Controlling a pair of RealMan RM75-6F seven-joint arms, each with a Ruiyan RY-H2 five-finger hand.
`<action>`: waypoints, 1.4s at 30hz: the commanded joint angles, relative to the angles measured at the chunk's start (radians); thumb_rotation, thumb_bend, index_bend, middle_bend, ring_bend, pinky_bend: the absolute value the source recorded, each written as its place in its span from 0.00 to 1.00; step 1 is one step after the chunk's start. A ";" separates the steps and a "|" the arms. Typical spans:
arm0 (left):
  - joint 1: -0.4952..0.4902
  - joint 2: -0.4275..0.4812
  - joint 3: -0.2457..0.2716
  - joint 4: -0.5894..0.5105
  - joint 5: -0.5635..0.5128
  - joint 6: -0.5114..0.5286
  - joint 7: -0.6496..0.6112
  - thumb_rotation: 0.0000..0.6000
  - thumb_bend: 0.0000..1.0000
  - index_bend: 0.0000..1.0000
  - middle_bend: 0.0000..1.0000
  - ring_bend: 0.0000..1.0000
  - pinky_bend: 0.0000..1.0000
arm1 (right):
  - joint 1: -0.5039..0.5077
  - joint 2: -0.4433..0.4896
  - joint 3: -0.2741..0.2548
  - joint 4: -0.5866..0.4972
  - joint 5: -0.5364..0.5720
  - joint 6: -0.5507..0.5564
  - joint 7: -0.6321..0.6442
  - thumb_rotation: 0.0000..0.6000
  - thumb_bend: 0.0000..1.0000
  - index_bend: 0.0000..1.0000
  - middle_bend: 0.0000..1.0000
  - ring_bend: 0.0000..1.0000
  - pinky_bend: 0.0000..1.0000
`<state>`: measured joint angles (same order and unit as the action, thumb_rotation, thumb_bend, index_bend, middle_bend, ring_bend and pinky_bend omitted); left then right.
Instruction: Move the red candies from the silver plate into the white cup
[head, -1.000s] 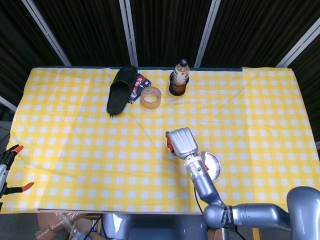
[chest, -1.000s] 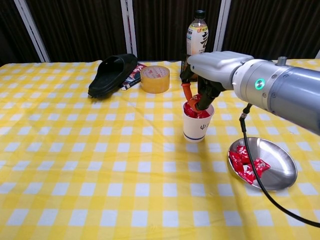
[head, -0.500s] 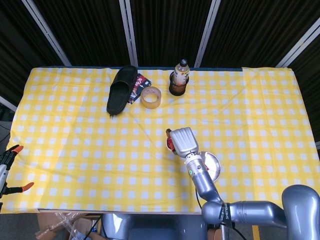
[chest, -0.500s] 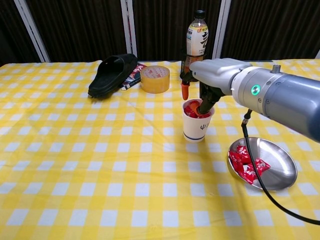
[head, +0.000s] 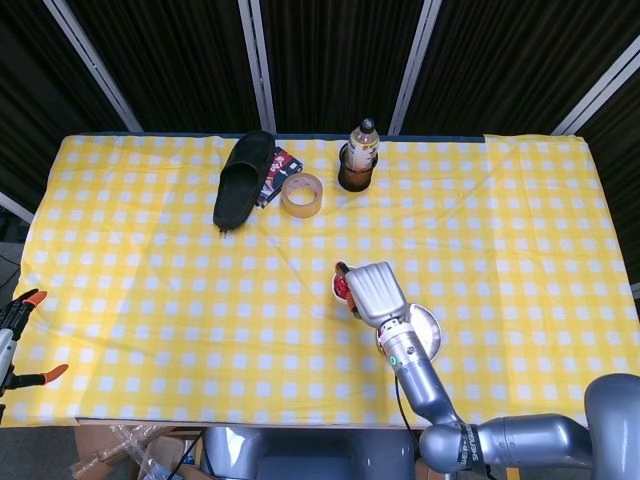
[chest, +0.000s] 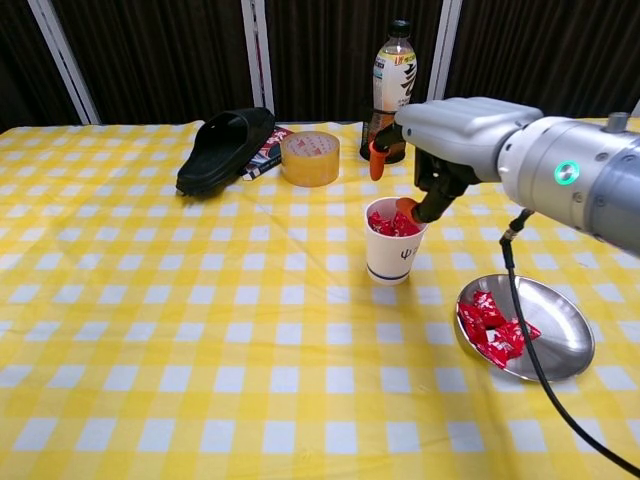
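Hovering just above the far right rim of the white cup (chest: 396, 252), the right hand (chest: 447, 148) hangs with its orange-tipped fingers (chest: 408, 208) pointing mostly forward and slightly apart, and nothing shows between them; it is released and touches neither the cup nor the candy. One fingertip sits close over the cup's mouth, another sticks out to the left, clear of it. The left hand shows at the left edge of the head view.

The cup stands upright on the yellow checked tablecloth (chest: 150, 330), near the middle of the table, and red candies (chest: 385, 224) fill it up to the rim. More red candies (chest: 490, 327) lie in a loose heap in the left part of the silver plate (chest: 555, 340), which sits near and to the right of the cup, apart from it. A black cable from the arm drapes down across the plate.

At the far side of the table are a black slipper (chest: 225, 148), a roll of tape (chest: 310, 158) and a bottle (chest: 395, 75).
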<state>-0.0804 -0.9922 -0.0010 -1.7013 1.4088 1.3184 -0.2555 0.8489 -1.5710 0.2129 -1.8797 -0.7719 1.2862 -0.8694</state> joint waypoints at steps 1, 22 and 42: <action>0.001 -0.001 0.000 0.000 0.001 0.002 0.001 1.00 0.03 0.00 0.00 0.00 0.00 | -0.048 0.051 -0.053 -0.071 -0.047 0.049 0.005 1.00 0.50 0.33 0.99 1.00 0.98; 0.011 -0.013 -0.001 0.000 0.008 0.031 0.029 1.00 0.03 0.00 0.00 0.00 0.00 | -0.217 0.040 -0.242 -0.008 -0.127 0.055 0.072 1.00 0.32 0.30 0.99 1.00 0.98; 0.010 -0.013 -0.004 -0.001 -0.001 0.025 0.034 1.00 0.04 0.00 0.00 0.00 0.00 | -0.241 -0.011 -0.200 0.111 -0.099 -0.030 0.121 1.00 0.30 0.35 0.99 1.00 0.98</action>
<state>-0.0705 -1.0056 -0.0047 -1.7021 1.4077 1.3439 -0.2211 0.6092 -1.5795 0.0126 -1.7726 -0.8677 1.2590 -0.7517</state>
